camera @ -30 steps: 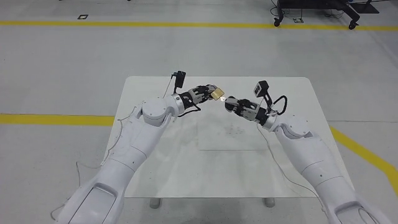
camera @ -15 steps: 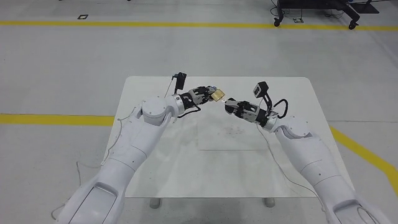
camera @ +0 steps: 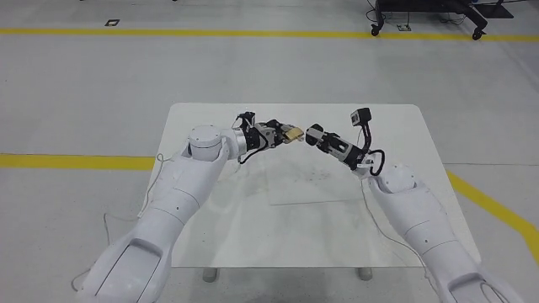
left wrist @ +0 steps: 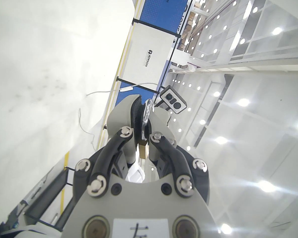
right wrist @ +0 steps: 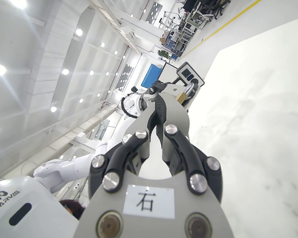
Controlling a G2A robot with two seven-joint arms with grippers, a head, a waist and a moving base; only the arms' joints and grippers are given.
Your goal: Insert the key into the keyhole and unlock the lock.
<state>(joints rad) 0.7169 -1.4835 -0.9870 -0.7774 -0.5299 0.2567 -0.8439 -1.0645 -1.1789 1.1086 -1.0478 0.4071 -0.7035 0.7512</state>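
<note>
We count one brass lock (camera: 292,134), and on it one silver shackle (left wrist: 148,107). We count two grippers, one left gripper (camera: 285,132) and one right gripper (camera: 311,133), each at the end of its own arm, and on each we count two fingers (right wrist: 176,110). Under them all we count one white surface (camera: 337,227).

Character labels (left wrist: 140,227) (right wrist: 149,202): left gripper (left wrist: 148,115), right gripper (right wrist: 161,100)

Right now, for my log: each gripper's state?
Left gripper: shut on the lock.
Right gripper: shut; whether it holds anything cannot be told.
</note>
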